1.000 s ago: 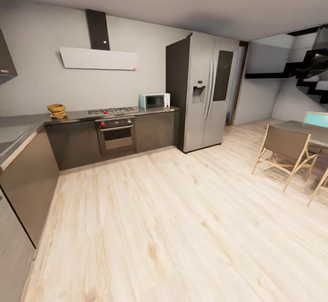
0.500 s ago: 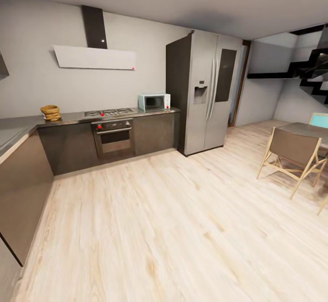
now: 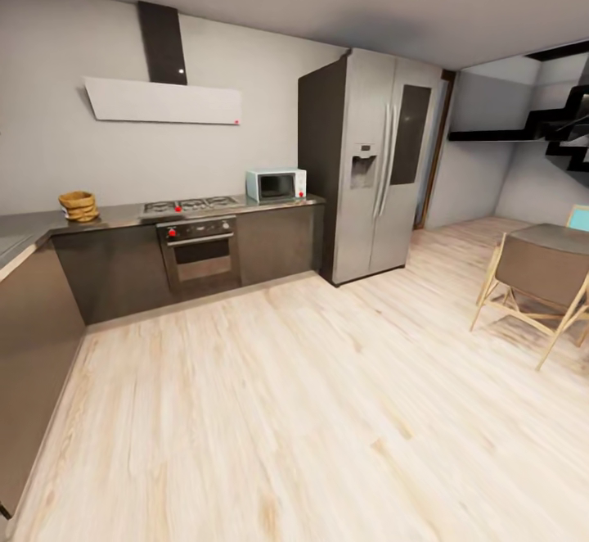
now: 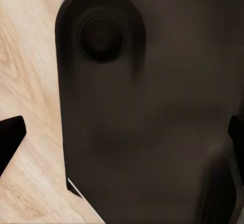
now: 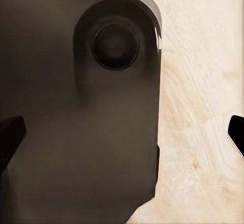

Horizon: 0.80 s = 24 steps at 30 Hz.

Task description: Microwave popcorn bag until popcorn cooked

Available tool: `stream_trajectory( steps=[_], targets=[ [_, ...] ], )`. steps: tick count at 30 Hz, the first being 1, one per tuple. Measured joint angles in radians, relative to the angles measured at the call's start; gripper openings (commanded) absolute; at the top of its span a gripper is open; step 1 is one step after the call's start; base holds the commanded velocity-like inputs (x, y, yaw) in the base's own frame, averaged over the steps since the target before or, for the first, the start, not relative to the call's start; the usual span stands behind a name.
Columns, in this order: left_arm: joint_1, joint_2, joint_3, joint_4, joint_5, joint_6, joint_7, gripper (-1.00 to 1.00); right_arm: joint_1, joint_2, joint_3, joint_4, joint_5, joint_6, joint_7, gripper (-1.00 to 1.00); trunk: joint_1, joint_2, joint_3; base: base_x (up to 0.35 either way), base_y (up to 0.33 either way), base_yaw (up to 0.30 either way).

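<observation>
1. Far left, head view: popcorn bag (image 3: 79, 205) sits upright on the countertop (image 3: 114, 216), near the corner where the slab turns toward the robot. Nothing touching it; rolled rim up.
2. Next along: steel gas hob (image 3: 188, 206) w/ the black built-in oven (image 3: 200, 251) under it, range hood (image 3: 162, 101) on the wall above. Hob lies between bag and microwave.
3. Then the microwave (image 3: 276, 185), at the right end of the countertop, just beside the fridge (image 3: 368, 165). Door looks closed.
4. Right side: table and chair (image 3: 540, 276), well apart from the kitchen run, w/ stairs behind.
5. Wide stretch of wood floor (image 3: 311, 411) lies between the robot and the cabinets.
6. Grippers: left gripper (image 4: 124, 142) shows dark finger tips at opposite edges of the wrist pic, so it reads as released, nothing held. Right gripper (image 5: 124, 132) same: tips wide apart, empty. Both point down over the robot's dark base and floor.
7. Step in hand, by my read: driving in toward the bag; pickup not yet begun. To do it well: aim the base at the left end of the counter, not the hob; stop square to the cabinet front w/ the bag in easy reach of one arm; leave room to raise the arms clear of the slab edge. Keep the bag in head view while closing in. Crumpled paper likely crushes easily, so plan a light grip.
</observation>
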Motion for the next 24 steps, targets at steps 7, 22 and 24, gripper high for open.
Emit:
stream_trajectory(
  steps=[7,22,24],
  targets=[
    [0.000,-0.001,0.000,0.000,0.001,0.000,0.000,1.00,0.000,0.000,0.000,0.000,0.000,0.000,0.000,1.00,0.000,0.000,0.000,0.322,0.000,0.000],
    [0.000,-0.001,0.000,0.000,0.001,0.000,0.000,1.00,0.000,-0.002,-0.003,0.000,0.000,-0.001,0.000,1.00,0.000,0.000,0.000,0.323,0.000,0.000],
    [0.000,-0.001,0.000,0.000,0.001,0.000,0.000,1.00,0.000,-0.002,-0.003,0.000,0.000,-0.001,0.000,1.00,0.000,0.000,0.000,0.322,0.000,0.000]
  ],
)
